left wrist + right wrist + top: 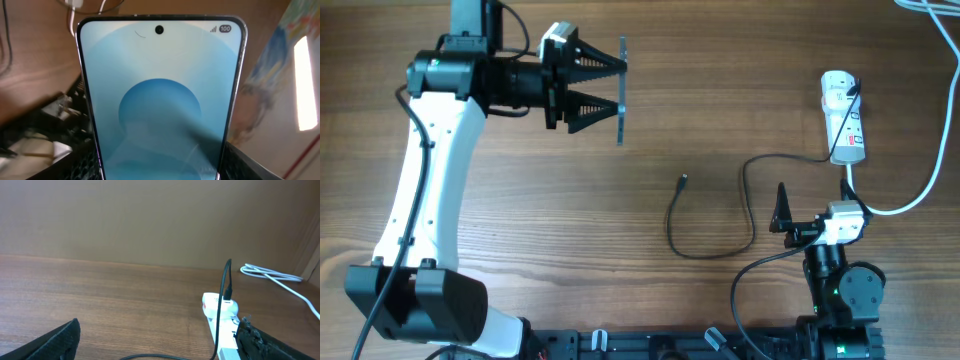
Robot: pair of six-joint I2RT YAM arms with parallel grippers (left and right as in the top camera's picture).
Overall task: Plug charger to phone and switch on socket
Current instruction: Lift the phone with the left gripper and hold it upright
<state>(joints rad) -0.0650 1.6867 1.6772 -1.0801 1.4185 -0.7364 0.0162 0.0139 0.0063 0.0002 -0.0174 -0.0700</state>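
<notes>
The thin black charger cable's connector tip (683, 181) is lying between the left hand (616, 86), gripping the blue-screened rectangular phone (621, 125), and the empty, wide-open right hand (157, 330).

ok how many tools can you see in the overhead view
2. The left tool is upper left, gripping the phone edge-on; the right tool is lower right, open and empty, near the socket.

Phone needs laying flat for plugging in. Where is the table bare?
Bare wood lies between the left arm and the charger loop, and above it across to the socket. Crowded at right: charger, socket, white cord, right hand.
</notes>
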